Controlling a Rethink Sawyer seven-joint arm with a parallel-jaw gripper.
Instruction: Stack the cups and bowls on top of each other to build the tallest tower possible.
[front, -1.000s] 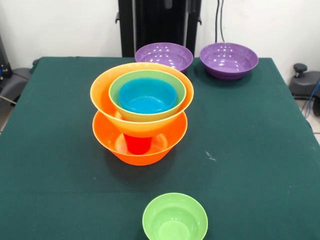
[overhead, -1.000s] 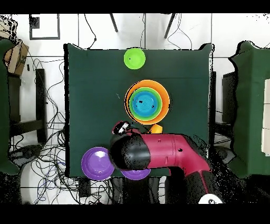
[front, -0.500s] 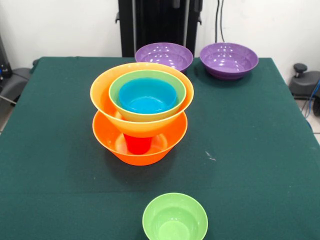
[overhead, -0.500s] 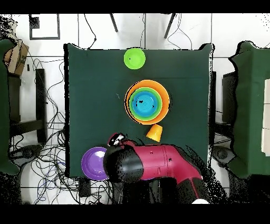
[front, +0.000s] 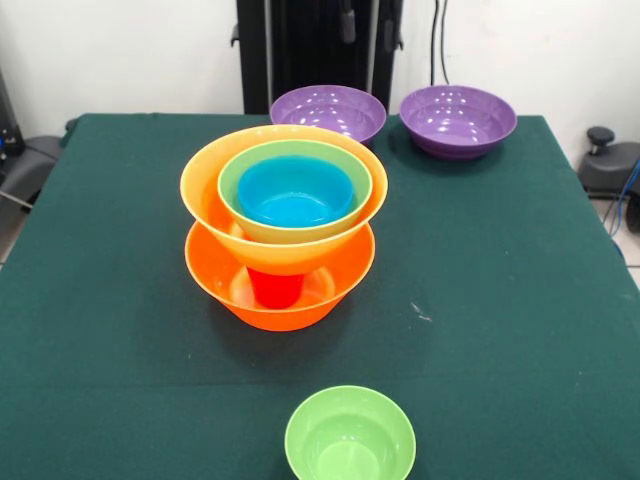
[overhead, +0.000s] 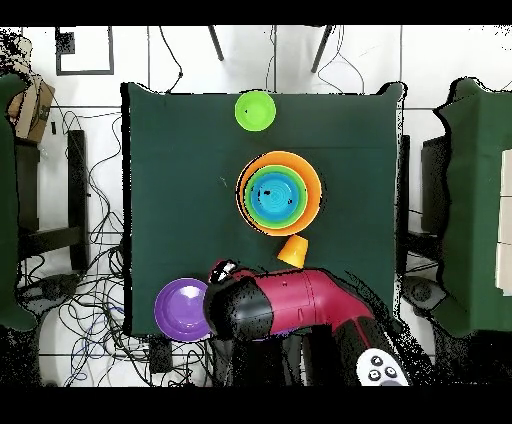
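Jaws cannot be judged: from overhead the red and black arm (overhead: 300, 310) is covering its own gripper and one purple bowl, leaving only the other purple bowl (overhead: 181, 309) showing. From the front both purple bowls are sitting at the table's (front: 520, 300) far edge. The tower (front: 283, 225) is standing mid-table, a red cup (front: 275, 287) propping the upper orange bowl, green and blue bowls nesting inside. An orange cup (overhead: 293, 251) is lying just beside the tower, hidden from the front. A small green bowl (front: 350, 437) is sitting apart.
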